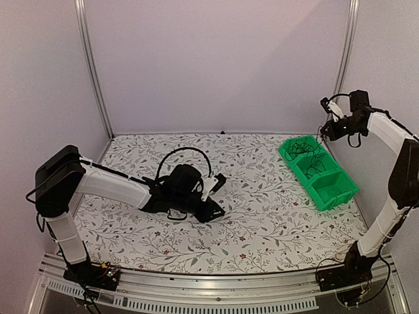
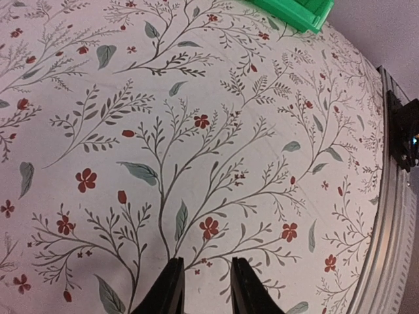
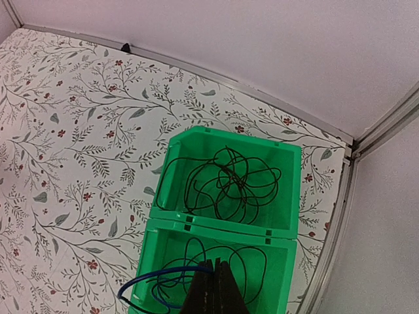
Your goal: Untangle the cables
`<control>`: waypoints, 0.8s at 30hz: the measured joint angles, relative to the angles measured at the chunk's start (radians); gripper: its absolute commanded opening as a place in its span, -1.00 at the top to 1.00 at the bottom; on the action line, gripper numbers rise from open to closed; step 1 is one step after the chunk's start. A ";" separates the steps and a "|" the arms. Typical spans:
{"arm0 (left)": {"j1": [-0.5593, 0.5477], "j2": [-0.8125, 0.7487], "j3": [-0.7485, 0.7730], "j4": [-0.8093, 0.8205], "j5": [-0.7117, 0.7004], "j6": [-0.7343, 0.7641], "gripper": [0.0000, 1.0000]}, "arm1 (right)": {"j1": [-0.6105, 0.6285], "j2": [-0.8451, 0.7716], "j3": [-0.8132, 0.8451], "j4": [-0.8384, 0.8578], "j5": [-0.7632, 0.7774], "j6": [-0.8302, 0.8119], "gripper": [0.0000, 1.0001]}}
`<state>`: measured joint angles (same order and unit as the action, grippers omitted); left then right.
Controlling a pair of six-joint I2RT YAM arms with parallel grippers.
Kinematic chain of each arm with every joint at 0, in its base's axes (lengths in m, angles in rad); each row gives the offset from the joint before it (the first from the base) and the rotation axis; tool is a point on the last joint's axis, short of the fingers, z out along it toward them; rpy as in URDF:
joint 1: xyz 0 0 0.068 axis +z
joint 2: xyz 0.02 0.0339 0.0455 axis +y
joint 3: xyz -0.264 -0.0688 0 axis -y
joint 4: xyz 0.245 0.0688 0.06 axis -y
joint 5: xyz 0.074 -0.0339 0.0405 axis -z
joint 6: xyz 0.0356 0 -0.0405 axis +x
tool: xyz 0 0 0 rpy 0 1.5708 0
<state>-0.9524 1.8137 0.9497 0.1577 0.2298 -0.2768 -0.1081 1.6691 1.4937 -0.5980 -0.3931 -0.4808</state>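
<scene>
**A:** While the right gripper (image 3: 211, 291) is hung above the green bin (image 3: 222, 226), where are the cables to be found?

**B:** Most of them are seen inside that bin, at about two o'clock on the table. A black tangle (image 3: 226, 183) is piled in the compartment at twelve o'clock from the fingers. A black coil (image 3: 222, 243) is laid in the compartment directly beneath, with the blue loop hung from the right fingertips toward nine o'clock.

**A:** And how are the grippers set?

**B:** The right jaws are pressed together, with the blue strand pinched between them. The left gripper (image 2: 207, 265) is parted, with nothing between its fingers. It is held low over the flowered cloth (image 2: 196, 98), well apart from the bin.

**A:** How is the wire expected to handle?

**B:** It is judged light, limp and slightly springy, with a smooth jacket that is easily let slip. Neighbouring loops are likely to be dragged along. A hold is best taken on one free stretch, such as the blue loop at nine o'clock, not in the knot's middle.
</scene>
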 measured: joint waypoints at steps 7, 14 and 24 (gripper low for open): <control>0.000 0.000 0.000 -0.009 -0.011 0.000 0.54 | -0.016 0.057 -0.008 -0.007 0.067 -0.060 1.00; 0.002 0.000 0.000 -0.014 -0.026 0.000 0.55 | -0.016 0.172 -0.018 -0.029 0.140 -0.097 1.00; 0.011 0.000 0.000 -0.026 -0.048 -0.001 0.58 | -0.016 0.283 -0.018 -0.044 0.207 -0.107 0.98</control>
<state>-0.9413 1.8137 0.9497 0.1314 0.1814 -0.2775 -0.1246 1.9518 1.4761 -0.6422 -0.1864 -0.5877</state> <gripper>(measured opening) 0.216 0.013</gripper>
